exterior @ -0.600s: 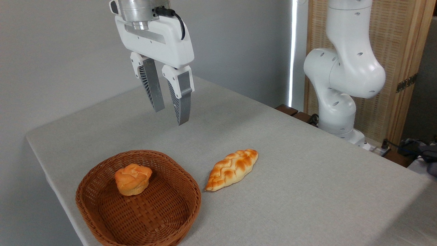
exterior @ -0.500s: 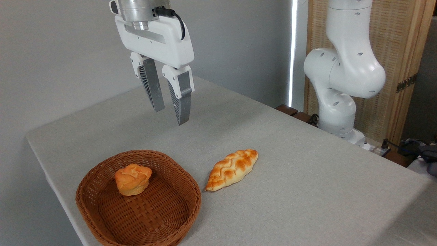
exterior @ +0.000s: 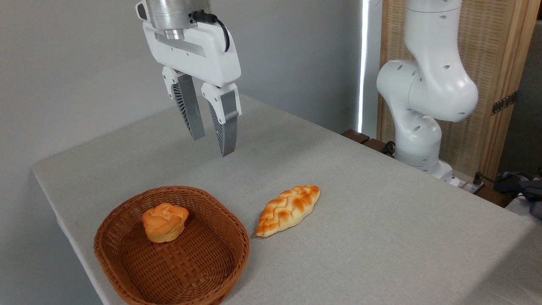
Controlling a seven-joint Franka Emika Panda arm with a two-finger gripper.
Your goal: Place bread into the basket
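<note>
1. The one camera view looks down at a grey cloth-covered counter (exterior: 381, 237) from its near side; a grey wall stands behind it, and a wooden slatted panel (exterior: 487, 63) fills the upper right.
2. The claw (exterior: 211, 146) hangs well above the counter, over its far left part. Its two ribbed fingers (exterior: 189, 108) point down, set apart with a wide gap between them, and they hold nothing.
3. The bread (exterior: 288, 210), a braided golden loaf with browned ridges, lies flat on the counter towards the near edge. It runs on a slant, its lower pointed end just beside the right side of the basket rim and not clearly touching it.
4. The basket (exterior: 237, 250), reddish-brown wicker with a thick rim, sits at the near left corner of the counter, its near edge cut off by the picture's lower border.
5. A small round orange bun (exterior: 164, 221) rests inside the basket, in its far left part.
6. The white arm base (exterior: 417, 140) stands beyond the counter's right edge, with dark cables (exterior: 514, 180) lying to its right.
</note>
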